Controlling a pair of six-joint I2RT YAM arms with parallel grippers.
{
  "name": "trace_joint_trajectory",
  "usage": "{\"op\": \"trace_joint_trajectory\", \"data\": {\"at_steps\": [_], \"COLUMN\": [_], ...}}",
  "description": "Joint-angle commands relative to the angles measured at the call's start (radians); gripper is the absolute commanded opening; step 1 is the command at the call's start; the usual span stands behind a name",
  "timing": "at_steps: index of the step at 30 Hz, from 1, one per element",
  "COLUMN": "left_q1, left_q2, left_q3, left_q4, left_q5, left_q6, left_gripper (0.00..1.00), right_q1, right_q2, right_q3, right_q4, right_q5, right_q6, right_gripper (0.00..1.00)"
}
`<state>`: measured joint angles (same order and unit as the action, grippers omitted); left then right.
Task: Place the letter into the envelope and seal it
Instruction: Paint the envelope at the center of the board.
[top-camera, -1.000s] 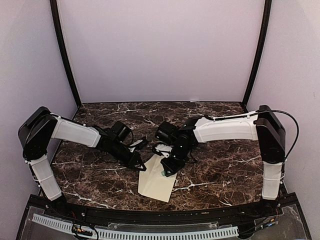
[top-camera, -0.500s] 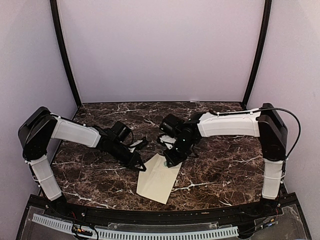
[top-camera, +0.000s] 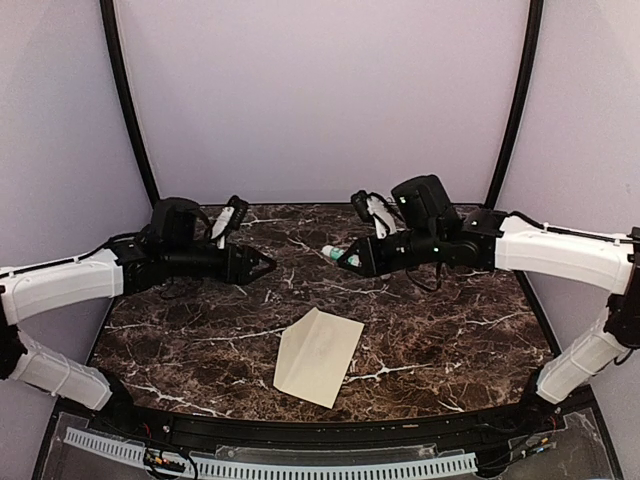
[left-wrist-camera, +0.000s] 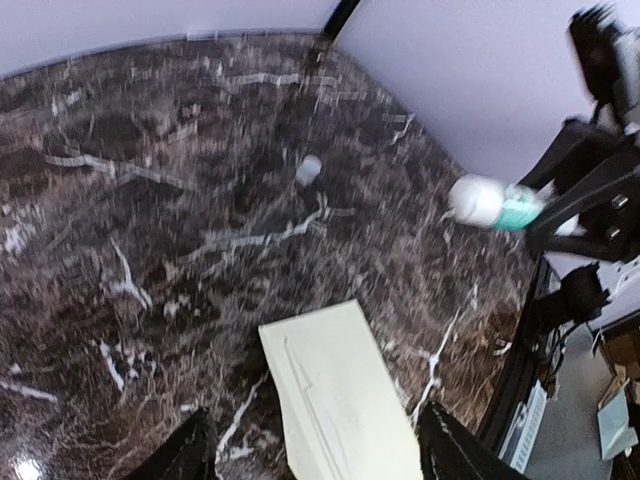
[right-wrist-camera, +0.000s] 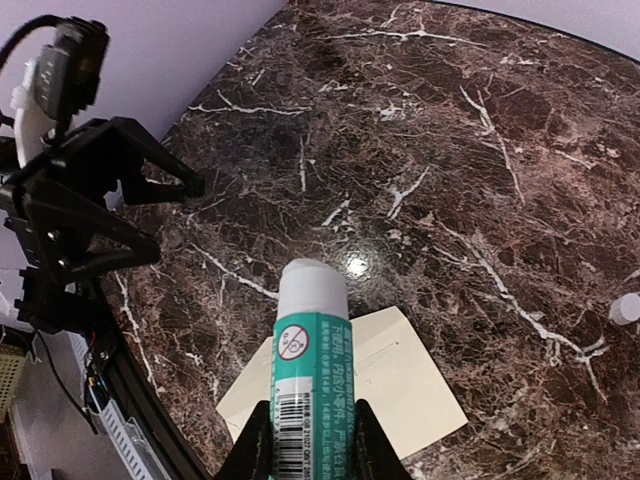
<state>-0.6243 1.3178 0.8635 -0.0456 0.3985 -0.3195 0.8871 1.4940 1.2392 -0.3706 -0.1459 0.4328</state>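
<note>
**Left jaws wide and empty, right jaws clamped on a glue stick**

The left jaws stand well apart with nothing between them, hovering over the left half of the worktop. In the left wrist view their two dark tips frame the envelope below without touching it. The right jaws are closed on the lower body of a glue stick (teal label, pale end pointing away from the wrist). They hold it in the air, its pale end aimed toward the left jaws with a clear gap between them. The envelope lies flat on the dark marble worktop, nearer the front edge than either set of jaws. Whether its flap is stuck down I cannot tell. A small white cap sits alone on the worktop, well apart from the envelope.
</note>
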Motion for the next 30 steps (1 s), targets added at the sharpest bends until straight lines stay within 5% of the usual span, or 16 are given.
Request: {"op": "trace_joint_trajectory", "data": {"at_steps": [1, 7, 15, 30], "left_q1": [-0.001, -0.059, -0.227, -0.361], "left_q2": [-0.170, -0.255, -0.215, -0.086], "left_q3": [-0.097, -0.144, -0.103, 0.002], "left_q4": [0.309, 0.581, 0.770, 0.937], "left_q5": [-0.076, -0.071, -0.132, -0.108], "left_q6": [-0.160, -0.352, -0.442, -0.398], "left_gripper": [0.68, 0.67, 0.67, 0.69], "right_q1": [0.002, 0.013, 0.103, 0.203], "right_q2": [-0.098, -0.208, -0.240, -0.173], "right_q3": [-0.150, -0.318, -0.382, -0.323], "right_q4": [0.396, 0.819, 1.081, 1.134], "right_q5": [-0.076, -0.083, -0.035, -0.026], "right_q6": [0.085, 0.195, 0.180, 0.134], "right_gripper": [0.00, 0.01, 0.02, 0.01]}}
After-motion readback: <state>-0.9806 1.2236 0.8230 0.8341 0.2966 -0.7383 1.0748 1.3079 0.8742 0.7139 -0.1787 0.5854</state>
